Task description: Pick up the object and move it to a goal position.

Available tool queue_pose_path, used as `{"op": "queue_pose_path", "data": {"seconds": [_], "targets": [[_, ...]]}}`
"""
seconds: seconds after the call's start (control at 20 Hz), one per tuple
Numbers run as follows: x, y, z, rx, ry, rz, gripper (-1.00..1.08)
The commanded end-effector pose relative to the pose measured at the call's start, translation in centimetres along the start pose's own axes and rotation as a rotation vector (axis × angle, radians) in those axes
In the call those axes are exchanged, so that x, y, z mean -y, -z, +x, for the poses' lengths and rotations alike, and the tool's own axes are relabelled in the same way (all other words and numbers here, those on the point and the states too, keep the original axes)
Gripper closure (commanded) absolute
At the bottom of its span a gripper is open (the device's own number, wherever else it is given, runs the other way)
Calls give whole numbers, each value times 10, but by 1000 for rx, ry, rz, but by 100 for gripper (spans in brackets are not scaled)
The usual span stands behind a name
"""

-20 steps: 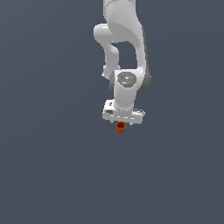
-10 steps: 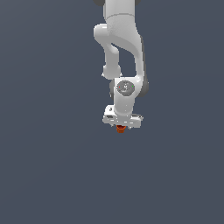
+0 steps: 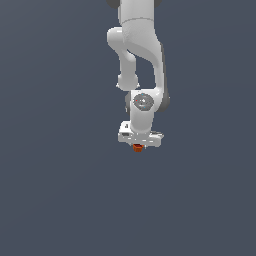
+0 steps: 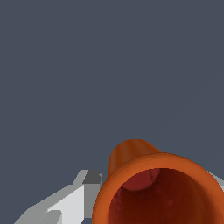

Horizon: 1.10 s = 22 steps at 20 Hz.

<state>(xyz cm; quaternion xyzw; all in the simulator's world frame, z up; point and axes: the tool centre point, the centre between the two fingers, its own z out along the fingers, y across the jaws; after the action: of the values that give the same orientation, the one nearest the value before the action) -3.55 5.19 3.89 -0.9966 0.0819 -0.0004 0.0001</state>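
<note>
The tool (image 3: 138, 145) was closed on the object (image 3: 137, 148); held only near its rim, it might slip during fast travel.

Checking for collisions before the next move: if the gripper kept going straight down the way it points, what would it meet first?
Nothing visible: below the gripper and its orange-red cup, both views show only plain grey. Depth to any surface is unclear.
</note>
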Motion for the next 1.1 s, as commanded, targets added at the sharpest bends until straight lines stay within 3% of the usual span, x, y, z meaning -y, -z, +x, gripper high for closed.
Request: {"op": "queue_pose_path", "data": {"seconds": [0.0, 0.55, 1.05], "targets": [[0, -1, 0, 1, 0, 0, 108], [-12, 13, -3, 0, 0, 0, 108], [-63, 70, -14, 0, 0, 1, 108]]}}
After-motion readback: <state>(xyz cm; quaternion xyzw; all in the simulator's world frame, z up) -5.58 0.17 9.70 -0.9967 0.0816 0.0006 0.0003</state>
